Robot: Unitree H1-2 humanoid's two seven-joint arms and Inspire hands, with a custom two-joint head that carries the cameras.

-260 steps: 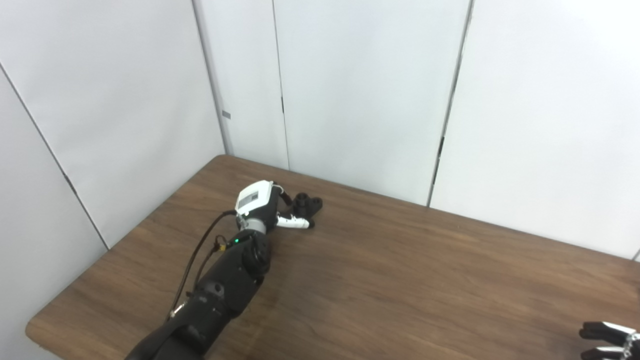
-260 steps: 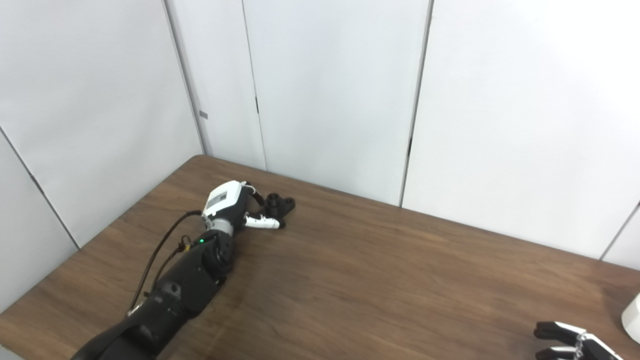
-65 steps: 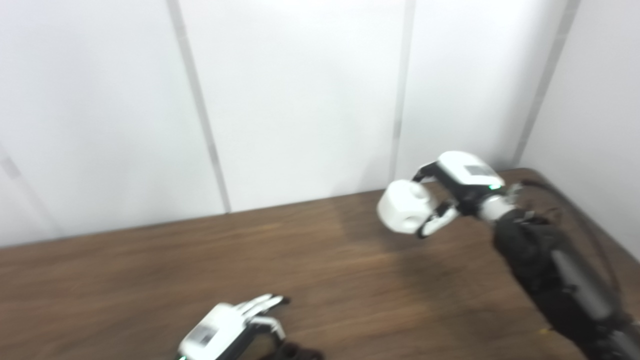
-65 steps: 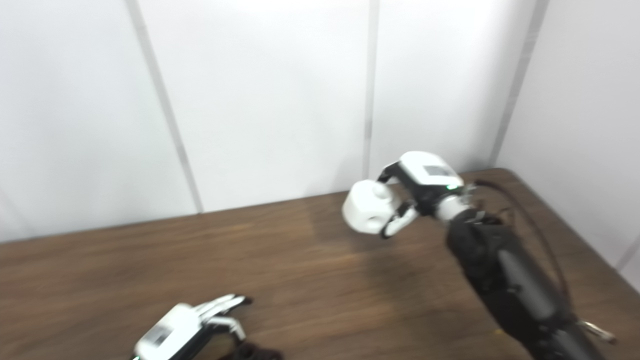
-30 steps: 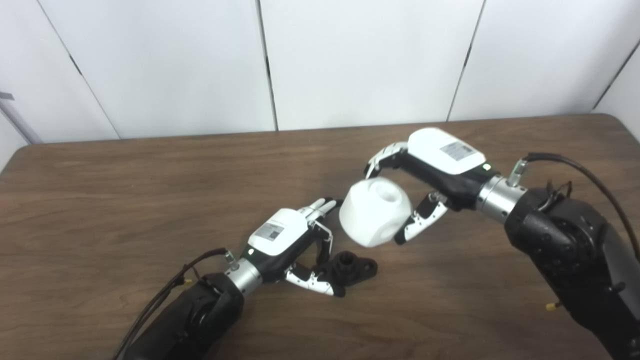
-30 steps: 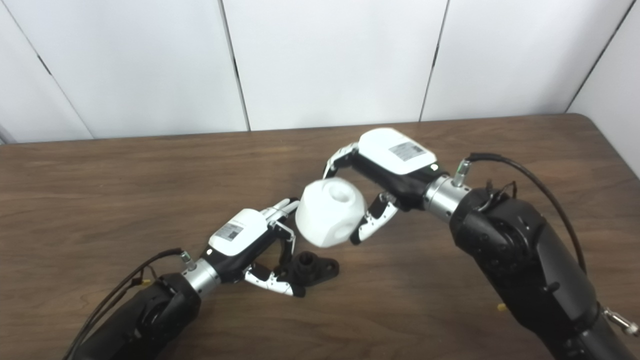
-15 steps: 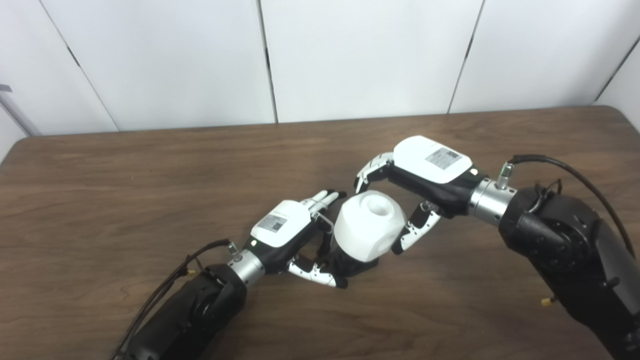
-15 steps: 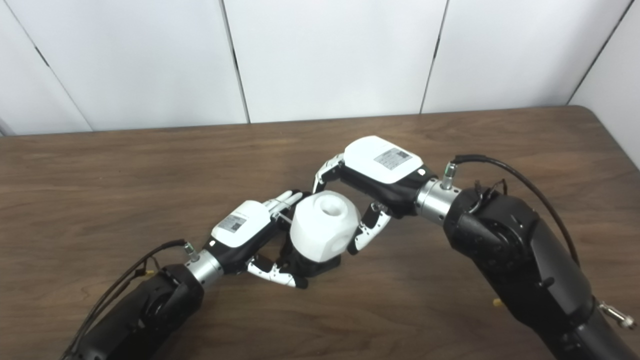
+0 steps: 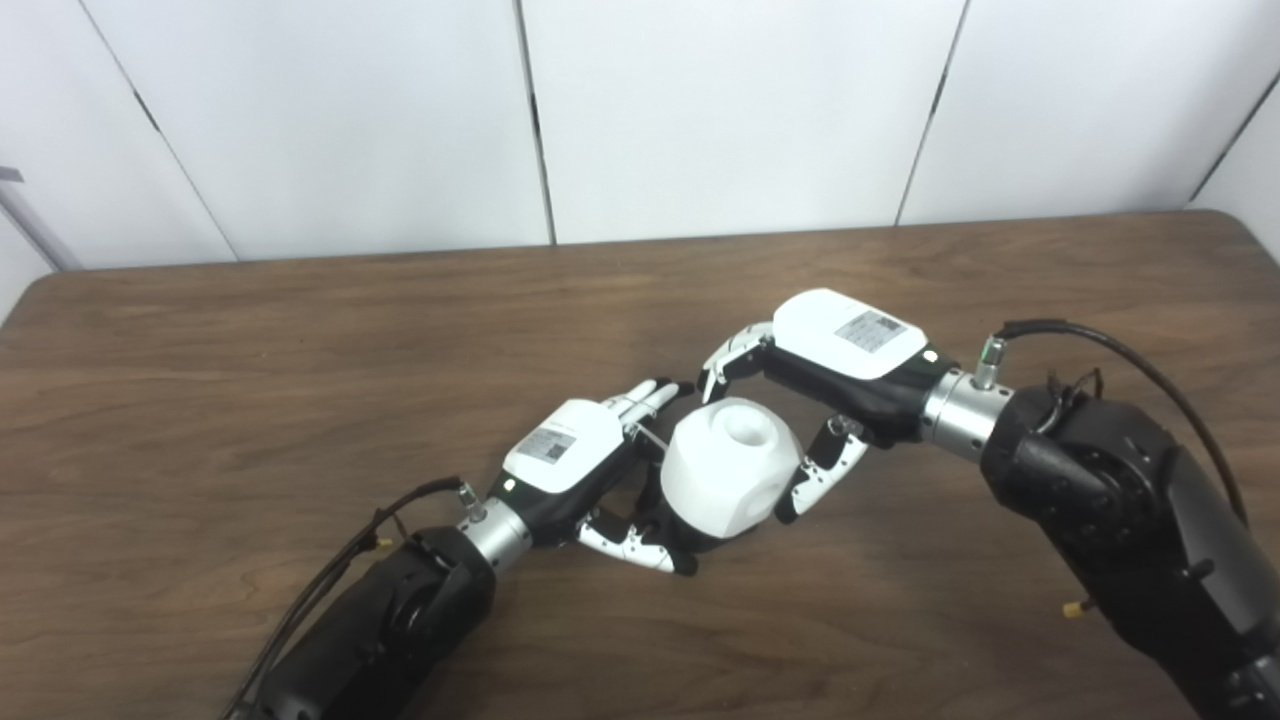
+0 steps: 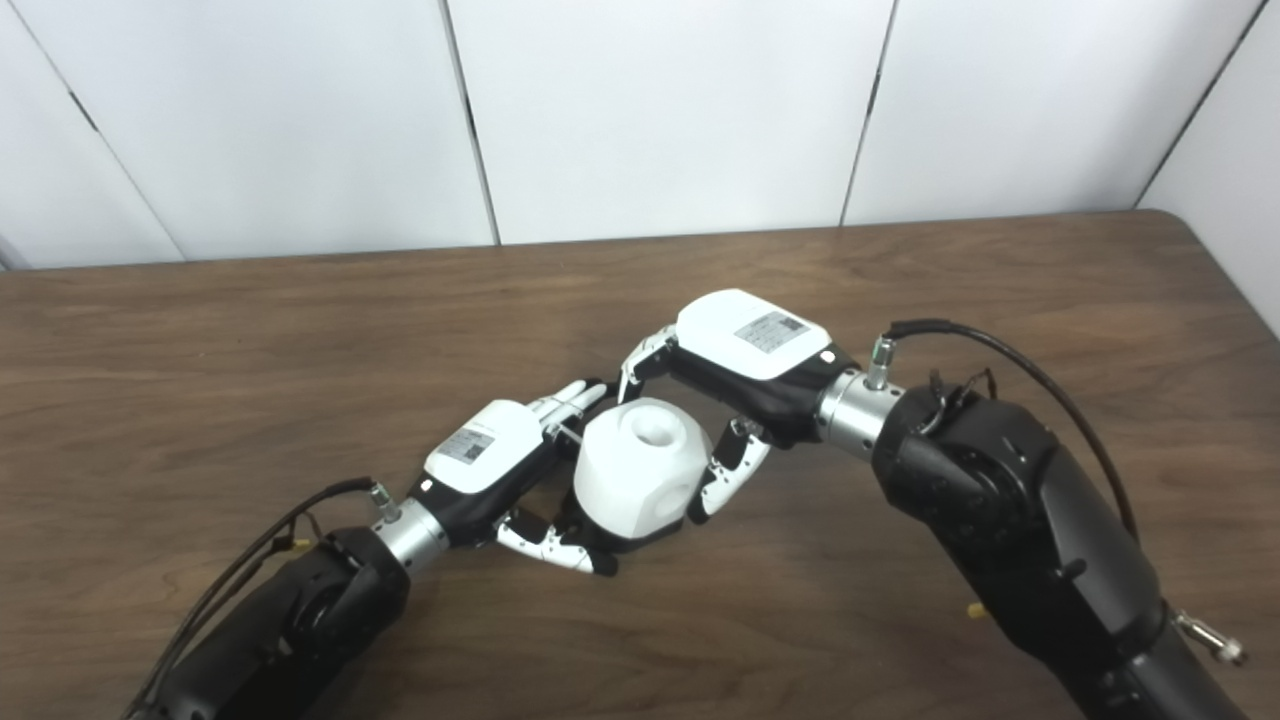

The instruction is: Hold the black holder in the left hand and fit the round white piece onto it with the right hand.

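Observation:
The round white piece (image 9: pixel 727 470) sits on top of the black holder (image 9: pixel 690 538), which rests on the brown table (image 9: pixel 250 370) and is almost wholly hidden under it. My left hand (image 9: pixel 590 470) is shut on the black holder from the left, thumb under its near side. My right hand (image 9: pixel 830 375) is shut on the round white piece from the right, fingers over its far side and thumb on its near right side. Both also show in the right eye view: the white piece (image 10: pixel 640 470), the left hand (image 10: pixel 505 455), the right hand (image 10: pixel 745 375).
White wall panels (image 9: pixel 700 110) stand along the table's far edge. A black cable (image 9: pixel 1120 345) loops off my right forearm. Another cable (image 9: pixel 350 545) runs beside my left forearm.
My right hand has lowered the white piece down and left onto the black holder, which it now covers. My left hand has kept its hold in place.

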